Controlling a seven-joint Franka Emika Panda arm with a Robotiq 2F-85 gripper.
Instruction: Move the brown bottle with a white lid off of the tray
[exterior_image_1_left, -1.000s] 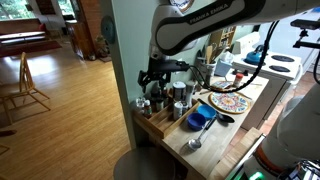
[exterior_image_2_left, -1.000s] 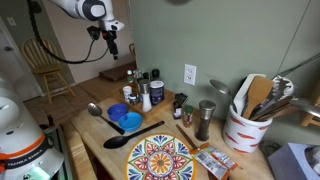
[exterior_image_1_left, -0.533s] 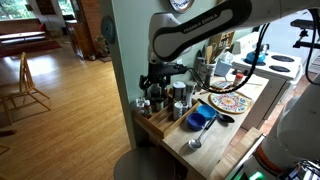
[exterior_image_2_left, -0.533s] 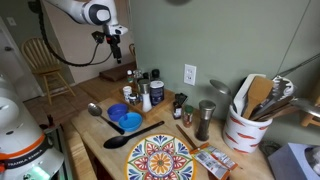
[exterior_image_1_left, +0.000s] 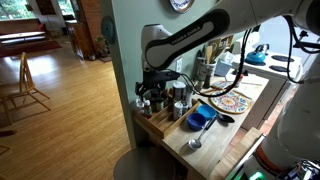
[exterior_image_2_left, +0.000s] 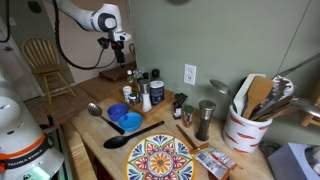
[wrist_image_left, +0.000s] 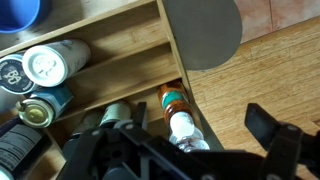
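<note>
Wooden tray (wrist_image_left: 120, 62): brown bottle (wrist_image_left: 178, 112) upright.

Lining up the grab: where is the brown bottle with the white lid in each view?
Exterior view: brown bottle at the left end of the tray.
Exterior view: far end of the bottle row.
Wrist view: bottom centre, tray's end compartment.
Shared landmark: blue bowl.

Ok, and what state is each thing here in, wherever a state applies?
gripper: open, above the brown bottle, holding nothing.
brown bottle: white lid on, in the tray, not gripped.
tray: holding several containers.
</note>
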